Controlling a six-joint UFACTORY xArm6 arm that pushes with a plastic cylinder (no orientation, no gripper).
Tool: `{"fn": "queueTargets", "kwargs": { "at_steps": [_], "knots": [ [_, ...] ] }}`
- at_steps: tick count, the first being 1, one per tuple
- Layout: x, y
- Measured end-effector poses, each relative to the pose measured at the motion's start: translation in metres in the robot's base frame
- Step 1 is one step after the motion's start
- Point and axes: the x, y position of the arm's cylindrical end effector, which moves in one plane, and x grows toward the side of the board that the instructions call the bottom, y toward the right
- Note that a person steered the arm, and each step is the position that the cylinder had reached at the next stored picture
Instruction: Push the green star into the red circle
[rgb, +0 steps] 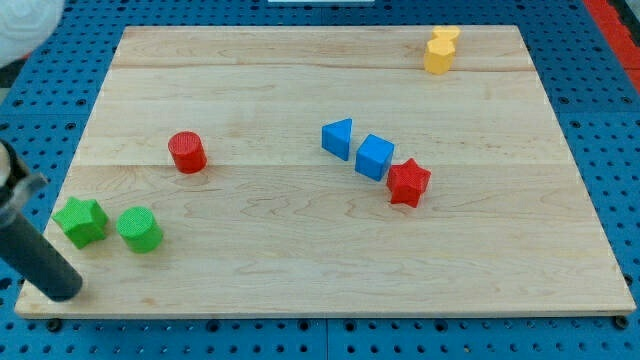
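The green star (81, 221) lies near the board's left edge, toward the view's bottom. The red circle (187, 152) stands above and to the right of it, well apart. A green circle (139, 229) sits just right of the star, a small gap between them. My tip (63, 291) is the lower end of the dark rod at the view's bottom left, on the board's corner, below the green star and slightly left of it, not touching it.
A blue triangle (338, 138), a blue cube (374, 157) and a red star (408, 182) lie in a diagonal row at the middle right. Two yellow blocks (440, 49) sit at the top right. The wooden board (330, 260) rests on a blue pegboard.
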Motion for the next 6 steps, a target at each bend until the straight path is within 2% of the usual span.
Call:
{"fn": "queueTargets", "kwargs": {
  "at_steps": [1,3,4,6],
  "knots": [
    [-0.027,-0.047],
    [-0.045,0.021],
    [-0.051,0.011],
    [-0.101,0.033]
  ]
}}
